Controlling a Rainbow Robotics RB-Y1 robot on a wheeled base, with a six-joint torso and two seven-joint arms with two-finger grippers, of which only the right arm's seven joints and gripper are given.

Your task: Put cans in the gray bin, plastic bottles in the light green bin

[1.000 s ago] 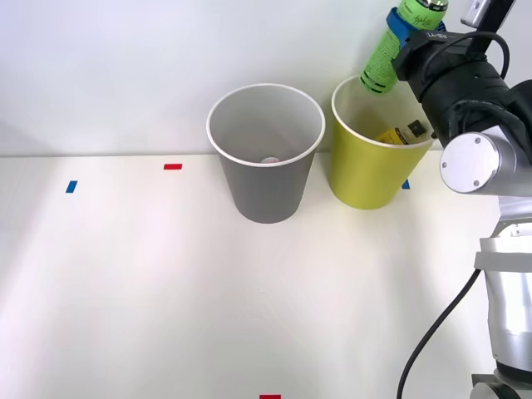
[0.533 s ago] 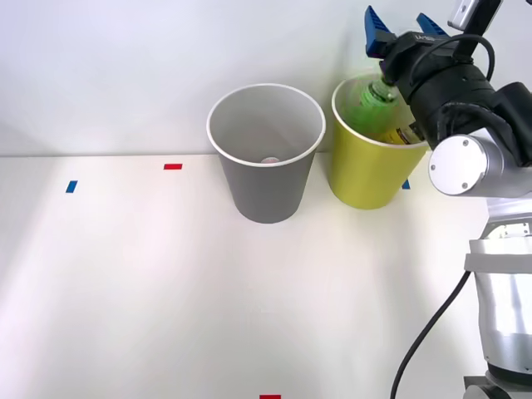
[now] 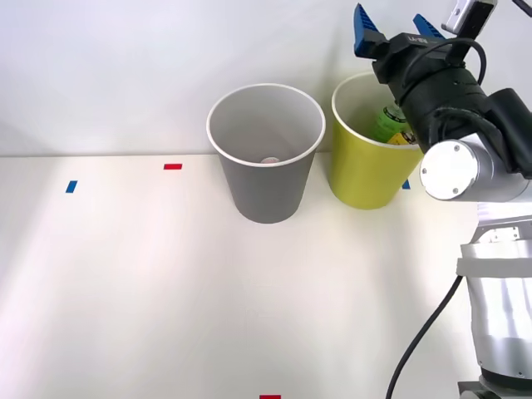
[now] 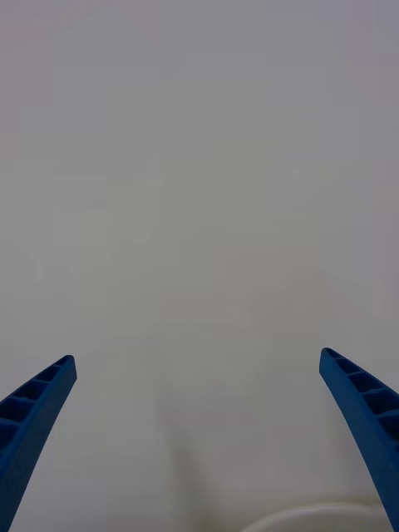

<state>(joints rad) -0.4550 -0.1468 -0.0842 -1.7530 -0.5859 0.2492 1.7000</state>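
The table [image 3: 166, 283] bears the gray bin [image 3: 266, 179] at centre and the light green bin [image 3: 362, 170] to its right, its right rim hidden by the arm. The plastic bottles [image 3: 391, 125] are partly seen inside it. Above, the right gripper [image 3: 391, 29] is spread wide, empty, its fingers [image 4: 37, 416] apart from them.

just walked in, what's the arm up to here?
Sorting run. The right gripper hangs open and empty above the light green bin, with the green-labelled bottle lying inside it next to a yellow-labelled one. The gray bin beside it has something small and pale at the bottom. Only tape marks show on the table.
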